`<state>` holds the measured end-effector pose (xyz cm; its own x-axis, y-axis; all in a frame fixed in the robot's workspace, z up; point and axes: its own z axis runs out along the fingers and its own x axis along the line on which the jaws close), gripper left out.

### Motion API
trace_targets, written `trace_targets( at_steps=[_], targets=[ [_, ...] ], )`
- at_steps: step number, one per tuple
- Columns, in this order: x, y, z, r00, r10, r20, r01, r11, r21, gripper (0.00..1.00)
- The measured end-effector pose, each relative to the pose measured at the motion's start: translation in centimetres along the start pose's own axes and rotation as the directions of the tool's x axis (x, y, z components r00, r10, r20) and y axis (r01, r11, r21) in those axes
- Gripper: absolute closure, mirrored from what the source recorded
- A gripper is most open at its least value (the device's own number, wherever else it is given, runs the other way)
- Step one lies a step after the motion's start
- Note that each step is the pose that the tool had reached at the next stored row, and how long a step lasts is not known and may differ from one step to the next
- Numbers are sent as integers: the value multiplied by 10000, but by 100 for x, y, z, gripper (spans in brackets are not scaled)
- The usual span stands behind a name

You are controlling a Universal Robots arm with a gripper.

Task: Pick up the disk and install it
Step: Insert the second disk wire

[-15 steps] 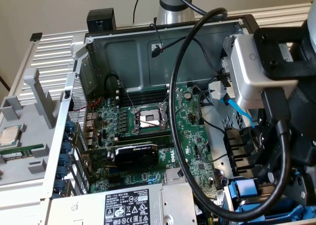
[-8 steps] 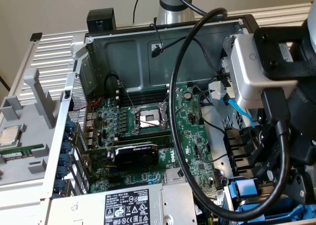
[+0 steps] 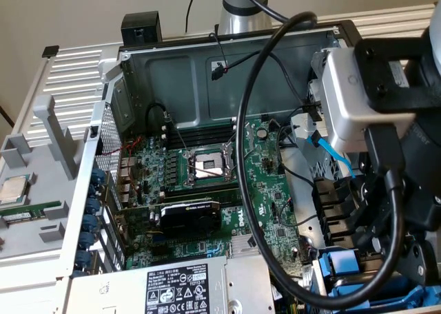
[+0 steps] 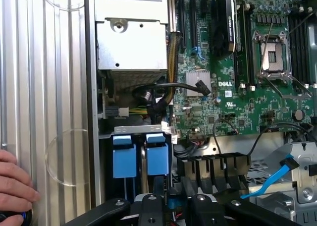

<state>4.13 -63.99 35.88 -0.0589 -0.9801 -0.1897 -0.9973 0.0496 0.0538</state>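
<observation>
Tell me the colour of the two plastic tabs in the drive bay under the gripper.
Blue. The two tabs show best in the wrist view, side by side.

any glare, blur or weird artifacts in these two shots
Exterior view: even lighting, and the gripper with its black cable sits close to the lens and looks soft. Wrist view: faint circular reflections float over the ribbed metal panel, and a hand at the edge looks slightly blurred.

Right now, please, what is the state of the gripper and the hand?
Gripper: cannot be told; it is low over the blue carriers.
Person's hand: by the ribbed panel, grip unclear.
</observation>
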Motion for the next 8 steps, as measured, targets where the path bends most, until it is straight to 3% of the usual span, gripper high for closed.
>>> trace_targets(
  at_steps=[3, 8],
  targets=[
    [5, -1, 3, 10000, -3, 66, 3, 10000, -3, 73],
    [25, -2, 0, 10000, 0, 80, 1, 10000, -7, 73]
  ],
)
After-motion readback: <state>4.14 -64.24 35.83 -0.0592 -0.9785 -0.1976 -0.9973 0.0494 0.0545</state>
